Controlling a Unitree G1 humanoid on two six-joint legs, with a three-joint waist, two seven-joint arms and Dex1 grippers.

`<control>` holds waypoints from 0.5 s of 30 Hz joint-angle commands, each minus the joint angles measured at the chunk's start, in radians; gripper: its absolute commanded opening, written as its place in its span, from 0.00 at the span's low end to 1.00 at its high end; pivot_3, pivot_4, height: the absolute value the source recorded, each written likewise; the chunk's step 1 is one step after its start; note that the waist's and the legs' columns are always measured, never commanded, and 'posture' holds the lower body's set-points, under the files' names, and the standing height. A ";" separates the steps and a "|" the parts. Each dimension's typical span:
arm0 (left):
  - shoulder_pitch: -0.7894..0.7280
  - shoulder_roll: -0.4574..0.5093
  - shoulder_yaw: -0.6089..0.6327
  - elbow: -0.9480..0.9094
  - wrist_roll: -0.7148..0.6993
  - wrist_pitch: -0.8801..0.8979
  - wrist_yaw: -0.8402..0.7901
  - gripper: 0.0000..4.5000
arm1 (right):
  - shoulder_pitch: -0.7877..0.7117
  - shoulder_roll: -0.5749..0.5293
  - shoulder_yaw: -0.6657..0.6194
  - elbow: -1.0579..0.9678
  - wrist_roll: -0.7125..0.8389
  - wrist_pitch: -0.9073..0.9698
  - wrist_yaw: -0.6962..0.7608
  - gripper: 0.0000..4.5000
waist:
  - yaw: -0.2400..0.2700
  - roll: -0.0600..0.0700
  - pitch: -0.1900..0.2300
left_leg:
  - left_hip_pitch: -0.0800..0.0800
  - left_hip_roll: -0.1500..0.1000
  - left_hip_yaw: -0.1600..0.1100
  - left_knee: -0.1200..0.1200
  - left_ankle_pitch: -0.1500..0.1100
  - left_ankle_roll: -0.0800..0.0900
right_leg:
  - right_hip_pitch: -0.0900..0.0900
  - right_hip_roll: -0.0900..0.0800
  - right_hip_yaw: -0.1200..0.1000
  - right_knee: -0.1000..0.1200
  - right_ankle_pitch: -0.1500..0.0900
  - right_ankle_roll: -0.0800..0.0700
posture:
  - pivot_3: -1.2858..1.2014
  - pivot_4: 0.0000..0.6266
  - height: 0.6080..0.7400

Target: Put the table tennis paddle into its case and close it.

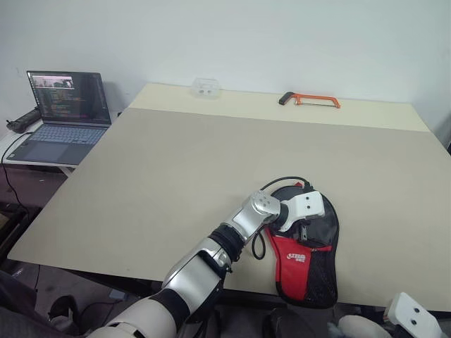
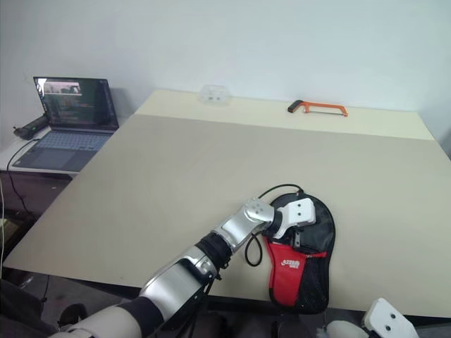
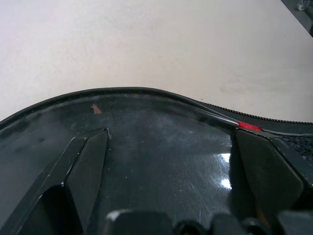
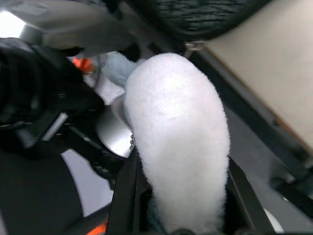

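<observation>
Most of the table (image 1: 176, 183) lies bare and open to reach. A hacksaw (image 1: 310, 100) and a small clear box (image 1: 206, 87) sit along its far edge; a laptop (image 1: 62, 116) stands off its left side.

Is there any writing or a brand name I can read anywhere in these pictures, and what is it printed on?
Small white logo on the red panel of the case: a brand mark is there, but too small to read for certain.
Laptop screen: lines of coloured text, too small to read.
Orange-framed hacksaw and small clear container on the table: no readable writing.
</observation>
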 commanded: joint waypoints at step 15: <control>0.031 -0.013 -0.043 0.073 0.065 0.049 0.006 1.00 | -0.080 -0.038 -0.153 0.061 0.041 0.038 0.077 0.99 | -0.002 0.000 0.000 | 0.001 0.000 0.000 0.000 0.000 0.000 | 0.001 0.000 0.000 0.000 0.000 0.001 | 0.52 0.24 1.00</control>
